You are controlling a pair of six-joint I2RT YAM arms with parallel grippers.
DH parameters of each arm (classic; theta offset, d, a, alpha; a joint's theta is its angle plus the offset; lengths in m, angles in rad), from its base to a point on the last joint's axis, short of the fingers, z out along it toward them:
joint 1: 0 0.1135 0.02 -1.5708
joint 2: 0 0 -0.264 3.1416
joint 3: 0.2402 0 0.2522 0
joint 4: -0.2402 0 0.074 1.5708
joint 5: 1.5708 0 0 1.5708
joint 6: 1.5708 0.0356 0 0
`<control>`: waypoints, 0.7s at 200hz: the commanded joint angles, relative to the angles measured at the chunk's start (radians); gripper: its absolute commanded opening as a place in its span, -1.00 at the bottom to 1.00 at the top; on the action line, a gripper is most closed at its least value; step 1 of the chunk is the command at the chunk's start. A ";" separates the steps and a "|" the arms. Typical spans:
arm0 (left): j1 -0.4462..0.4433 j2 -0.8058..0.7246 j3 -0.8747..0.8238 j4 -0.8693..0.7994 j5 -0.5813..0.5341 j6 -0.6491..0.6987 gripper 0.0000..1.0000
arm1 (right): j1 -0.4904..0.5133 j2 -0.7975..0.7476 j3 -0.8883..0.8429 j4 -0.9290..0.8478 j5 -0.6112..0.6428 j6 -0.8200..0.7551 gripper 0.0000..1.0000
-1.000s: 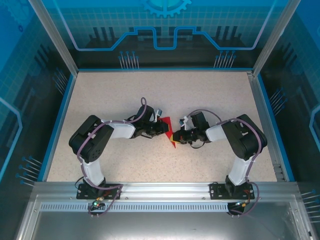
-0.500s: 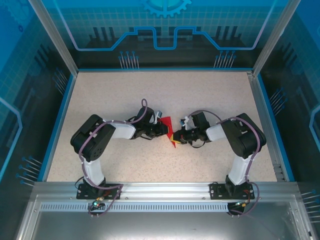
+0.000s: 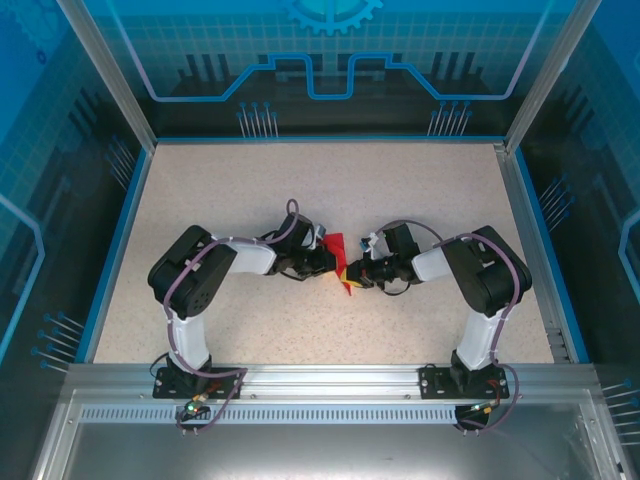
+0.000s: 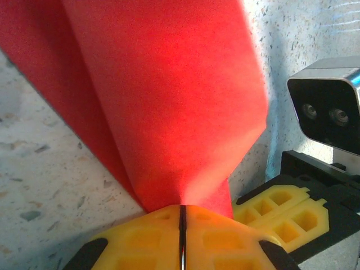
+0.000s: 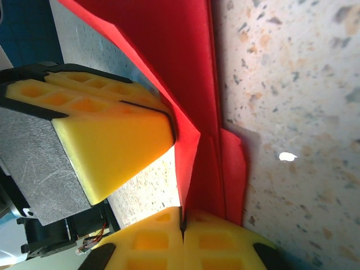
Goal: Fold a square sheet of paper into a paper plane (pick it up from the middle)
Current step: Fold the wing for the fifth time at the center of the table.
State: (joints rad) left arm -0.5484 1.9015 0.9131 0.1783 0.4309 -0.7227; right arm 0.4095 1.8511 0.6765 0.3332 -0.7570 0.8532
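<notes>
We see the folded red sheet of paper (image 3: 336, 244) at mid tabletop (image 3: 300, 190), between both arms. The left claw (image 4: 181, 225) has pinched tighter onto it since a second ago (its elbow swung inward); the right claw (image 5: 183, 225) stays clamped on it.

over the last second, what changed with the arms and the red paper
The left gripper closed the last bit onto the red paper, and its arm shifted slightly toward the right arm. The right gripper stayed clamped on the paper, in place.
</notes>
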 commanded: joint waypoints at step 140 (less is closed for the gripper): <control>-0.028 0.085 0.133 -0.289 -0.109 0.025 -0.76 | 0.079 -0.271 0.087 -0.429 0.243 -0.264 -0.54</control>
State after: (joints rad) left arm -0.5682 1.9408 1.0451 -0.0231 0.3866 -0.7223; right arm 0.4431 1.5795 0.7067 0.0097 -0.5713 0.6586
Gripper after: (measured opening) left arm 0.120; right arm 0.242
